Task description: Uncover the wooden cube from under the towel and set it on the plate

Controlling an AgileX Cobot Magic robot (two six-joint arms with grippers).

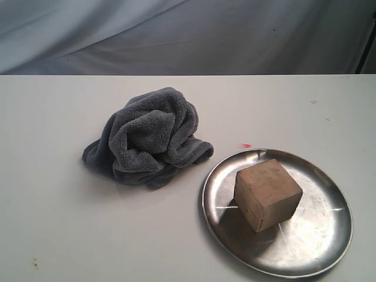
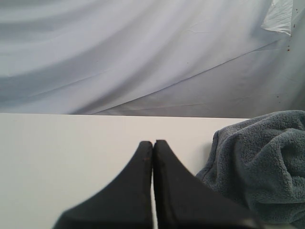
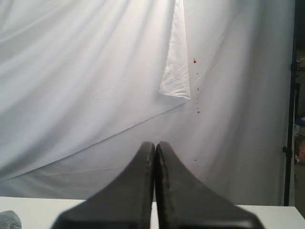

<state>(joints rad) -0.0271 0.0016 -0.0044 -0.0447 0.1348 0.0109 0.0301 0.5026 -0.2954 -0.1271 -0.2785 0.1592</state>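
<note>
The wooden cube [image 1: 268, 192] rests uncovered on the silver plate [image 1: 317, 247] at the front right of the white table. The dark grey towel [image 1: 147, 138] lies bunched in a heap to the left of the plate, apart from it. Neither arm shows in the exterior view. In the left wrist view my left gripper [image 2: 153, 142] is shut with nothing in it, and the towel [image 2: 259, 164] lies close beside it. My right gripper [image 3: 155, 143] is shut and empty too, held above the table and facing the backdrop.
A pale cloth backdrop [image 1: 194, 35] hangs behind the table's far edge. A small red mark [image 1: 246, 145] sits on the table between towel and plate. A sliver of the towel [image 3: 8, 219] shows in the right wrist view.
</note>
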